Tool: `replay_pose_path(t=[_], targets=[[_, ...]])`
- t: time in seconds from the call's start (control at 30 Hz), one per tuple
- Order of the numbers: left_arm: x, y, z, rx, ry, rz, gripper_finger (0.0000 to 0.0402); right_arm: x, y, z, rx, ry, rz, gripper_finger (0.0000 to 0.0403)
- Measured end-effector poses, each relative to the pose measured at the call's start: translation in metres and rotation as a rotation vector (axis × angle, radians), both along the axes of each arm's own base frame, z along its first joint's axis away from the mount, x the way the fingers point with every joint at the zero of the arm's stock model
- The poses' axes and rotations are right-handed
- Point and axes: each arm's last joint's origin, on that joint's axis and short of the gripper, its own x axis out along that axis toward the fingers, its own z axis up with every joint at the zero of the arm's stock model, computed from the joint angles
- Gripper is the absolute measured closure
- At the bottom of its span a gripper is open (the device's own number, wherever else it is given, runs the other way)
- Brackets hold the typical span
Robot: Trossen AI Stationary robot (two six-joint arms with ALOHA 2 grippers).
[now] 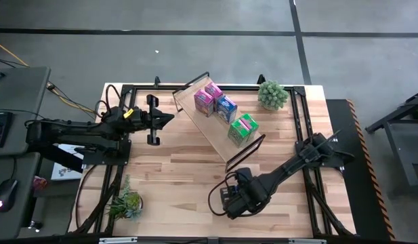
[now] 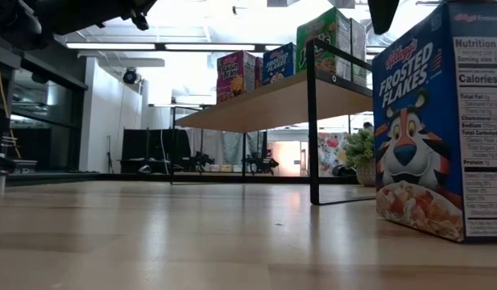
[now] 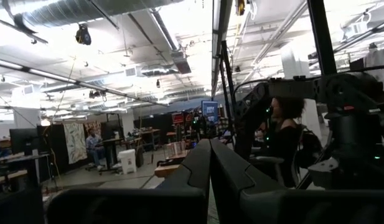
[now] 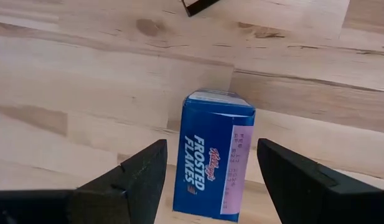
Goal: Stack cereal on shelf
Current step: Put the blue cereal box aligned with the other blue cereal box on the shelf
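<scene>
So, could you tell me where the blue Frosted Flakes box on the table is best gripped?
Probably across its broad front and back faces, just below the top, coming down from above. The Frosted Flakes box stands upright on the table, and the open right tool already straddles it.

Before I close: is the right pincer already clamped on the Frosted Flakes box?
No. The right pincer stands open, a gap showing between each finger and the Frosted Flakes box.

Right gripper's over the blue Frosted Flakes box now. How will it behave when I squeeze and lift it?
The Frosted Flakes box stands tall and narrow on the table, so a nudge may tip it. It looks like thin card, probably light and crushable. The right gripper is open astride it; its glossy sides may slip.
</scene>
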Motion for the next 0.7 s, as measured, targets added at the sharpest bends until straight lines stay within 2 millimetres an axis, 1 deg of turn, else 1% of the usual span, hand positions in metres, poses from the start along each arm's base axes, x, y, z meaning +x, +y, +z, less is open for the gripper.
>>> replay_pose_path(t=[0.17, 0.3, 0.43, 0.57, 0.7], targets=[[0.0, 0.0, 0.0, 0.026, 0.001, 0.012, 0.0402, 0.002, 0.002, -0.005, -0.004, 0.006, 0.003, 0.016], [0.001, 0.0, -0.001, -0.008, 0.016, -0.004, 0.0402, 0.004, 0.004, -0.013, -0.016, 0.027, 0.015, 0.016], [0.001, -0.002, -0.003, -0.011, 0.036, -0.069, 0.0402, 0.007, 0.006, -0.021, -0.021, 0.059, 0.047, 0.016], [0.001, -0.004, -0.003, -0.028, 0.045, -0.158, 0.0402, 0.008, 0.007, -0.026, -0.016, 0.083, 0.059, 0.0161], [0.0, -0.004, 0.003, -0.073, 0.066, -0.179, 0.0402, 0.007, 0.006, -0.025, -0.025, 0.09, 0.072, 0.018]])
